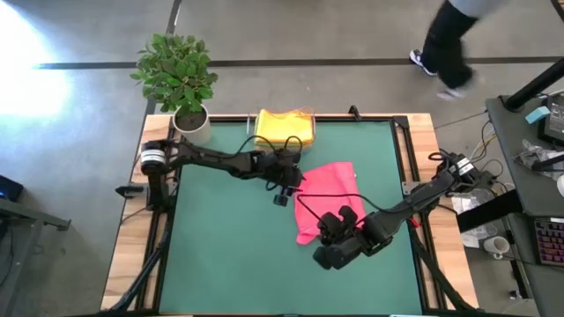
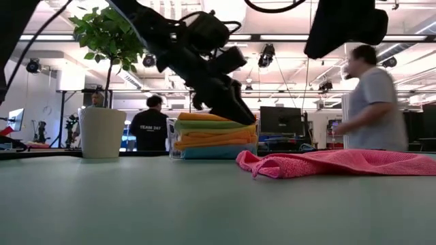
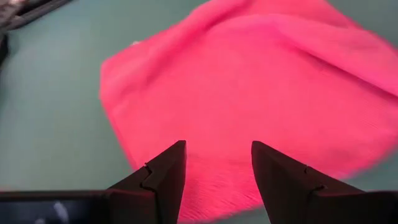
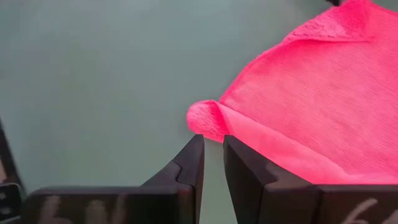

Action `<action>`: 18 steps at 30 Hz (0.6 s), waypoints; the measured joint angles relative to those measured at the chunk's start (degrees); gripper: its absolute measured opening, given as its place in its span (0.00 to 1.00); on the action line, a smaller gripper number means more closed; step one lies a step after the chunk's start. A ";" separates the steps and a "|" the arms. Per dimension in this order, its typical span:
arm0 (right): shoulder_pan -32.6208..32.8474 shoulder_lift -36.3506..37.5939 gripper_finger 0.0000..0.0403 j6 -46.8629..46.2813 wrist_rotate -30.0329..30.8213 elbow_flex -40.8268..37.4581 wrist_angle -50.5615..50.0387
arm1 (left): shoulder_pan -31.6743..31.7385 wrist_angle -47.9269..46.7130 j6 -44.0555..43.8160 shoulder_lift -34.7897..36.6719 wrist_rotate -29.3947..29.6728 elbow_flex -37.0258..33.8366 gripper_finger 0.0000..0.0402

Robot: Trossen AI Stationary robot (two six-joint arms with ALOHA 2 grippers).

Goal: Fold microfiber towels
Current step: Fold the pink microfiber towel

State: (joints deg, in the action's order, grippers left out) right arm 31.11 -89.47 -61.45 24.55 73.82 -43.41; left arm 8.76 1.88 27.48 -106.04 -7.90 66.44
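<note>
**Pink towel spread on the green bench, both end effectors hovering at its edges**

Pink microfiber towel (image 1: 328, 195) lying rumpled and mostly flat on the bench (image 1: 220, 255), just in front of the clear tray (image 1: 307, 117) at the far edge. Stacked in that tray: the other towels (image 2: 214, 136), yellow on top from above, with orange, green and light blue layers visible from table height.

Left end effector (image 1: 284, 187) hanging above the pink towel's edge nearest the tray, fingers (image 3: 163, 177) spread apart, nothing between them, cloth filling the view beyond the tips.

Right end effector (image 1: 339, 231) hovering at the pink towel's corner farthest from the tray, fingers (image 4: 189, 165) drawn close with a narrow gap, empty. A small curled-up corner of the cloth just beyond the tips, not touching them.

Potted plant (image 1: 179, 75) standing on the bench just beside the tray. Beyond the bench, in the room behind the tray: a person in a dark shirt (image 2: 152, 129) and a person in a grey shirt (image 2: 371, 102).
</note>
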 joint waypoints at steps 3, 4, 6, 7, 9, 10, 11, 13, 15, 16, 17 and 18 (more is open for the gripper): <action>0.00 0.00 0.13 0.00 -0.39 -0.07 -1.77 | 1.44 0.12 -0.03 -2.10 0.00 2.90 0.41; 0.00 0.00 0.13 0.00 -0.48 -0.07 -2.17 | 1.99 -0.03 -0.03 -2.73 0.00 3.69 0.41; 0.00 0.06 0.13 0.00 -0.51 -0.07 -2.97 | 3.12 -1.73 -0.07 -4.17 -0.04 6.10 0.41; 0.00 0.09 0.13 0.02 -0.52 -0.07 -3.29 | 3.65 -3.46 -0.12 -4.79 -0.13 7.11 0.41; 0.00 0.10 0.13 0.41 -0.54 -0.07 -3.51 | 4.54 -6.20 -0.14 -6.24 -0.88 9.11 0.41; 0.00 0.11 0.13 0.79 -0.54 -0.07 -3.62 | 4.88 -7.66 -0.14 -6.92 -1.56 9.86 0.41; 0.00 0.11 0.13 1.01 -0.54 -0.07 -3.89 | 5.12 -9.04 -0.15 -7.64 -2.17 10.47 0.41; 0.00 0.11 0.13 1.62 -0.54 -0.07 -3.97 | 5.38 -9.41 -0.11 -8.82 -2.47 10.98 0.41; 0.00 0.11 0.13 2.20 -0.54 -0.07 -4.44 | 5.54 -9.35 -0.10 -9.85 -2.58 10.98 0.41; 0.00 0.11 0.13 2.37 -0.56 -0.07 -4.55 | 5.58 -9.48 -0.10 -10.36 -2.58 10.98 0.41; 0.00 0.11 0.13 2.55 -0.56 -0.07 -4.74 | 5.63 -9.49 -0.12 -10.77 -2.58 10.98 0.41; 0.00 0.11 0.13 2.59 -0.56 -0.07 -4.71 | 5.64 -9.73 -0.11 -11.06 -2.57 10.98 0.41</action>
State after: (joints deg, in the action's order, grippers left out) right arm 31.11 -89.36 -58.86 23.99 73.76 -48.12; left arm 14.41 -7.85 27.37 -117.10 -10.47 77.43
